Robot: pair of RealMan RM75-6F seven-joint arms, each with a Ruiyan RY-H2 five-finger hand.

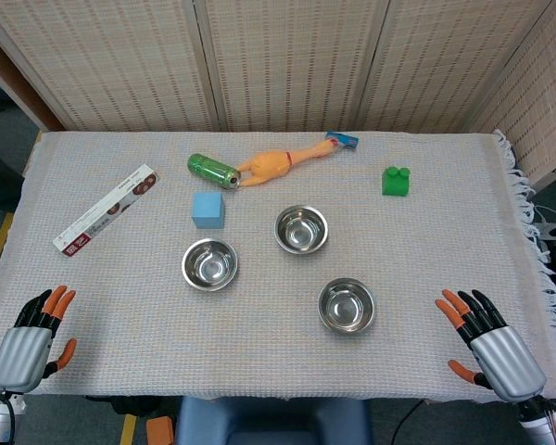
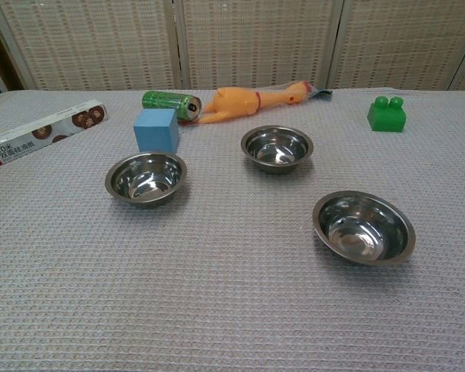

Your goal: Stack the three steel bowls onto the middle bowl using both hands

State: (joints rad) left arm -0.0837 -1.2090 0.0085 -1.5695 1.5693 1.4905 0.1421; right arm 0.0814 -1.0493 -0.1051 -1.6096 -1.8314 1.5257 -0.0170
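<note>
Three steel bowls sit apart on the grey cloth. The left bowl (image 1: 209,264) (image 2: 146,177) lies just below a blue cube. The middle bowl (image 1: 301,229) (image 2: 277,148) is the farthest back. The right bowl (image 1: 346,305) (image 2: 363,226) is nearest the front edge. All three look empty. My left hand (image 1: 30,338) rests at the front left corner, fingers spread, holding nothing. My right hand (image 1: 486,345) lies at the front right corner, likewise open. Neither hand shows in the chest view.
A blue cube (image 1: 208,209) (image 2: 156,129), a green can (image 1: 213,171) (image 2: 171,105) and a rubber chicken (image 1: 287,161) (image 2: 252,101) lie behind the bowls. A baking paper box (image 1: 107,209) (image 2: 39,135) is at the left, a green brick (image 1: 396,181) (image 2: 386,114) at the back right.
</note>
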